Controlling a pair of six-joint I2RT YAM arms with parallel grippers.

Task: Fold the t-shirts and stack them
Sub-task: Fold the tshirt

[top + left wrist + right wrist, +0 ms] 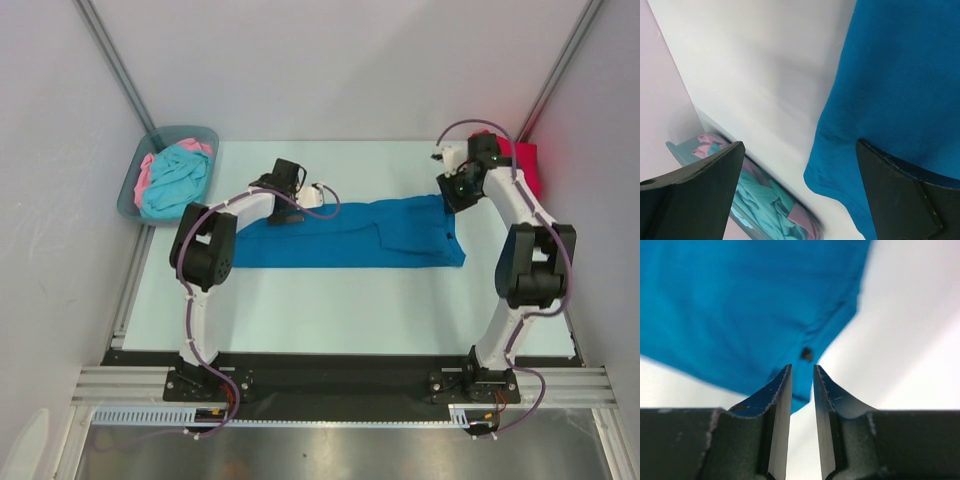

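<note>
1. The right hand (447, 200) (802, 370) has its two fingers (777, 405) only a narrow slit apart, and nothing is caught between them; bare counter (910, 340) shows through the slit
2. Just ahead of that hand's fingertips lies a corner of the blue t-shirt (740, 300), flat on the counter, with a small dark spot (806, 354) near the hem closest to the tips
3. Behind this hand, at the far right corner of the counter, sits the red t-shirt (525, 160), partly hidden by the arm
4. The left hand (300, 190) (800, 145) is spread as wide as it goes and holds nothing
5. One of its fingers (900, 200) hangs over the blue t-shirt (900, 75), whose curved edge runs between the two fingertips; the other finger (695, 185) is over bare counter (765, 65)
6. Past that second finger stands the bin (677, 150) (190, 132), with the turquoise t-shirt (175, 180) (760, 200) and the pink t-shirt (148, 170) (705, 145) bunched inside
7. From above, the blue t-shirt (350, 235) stretches as a long strip from one hand to the other across the counter (350, 310)
</note>
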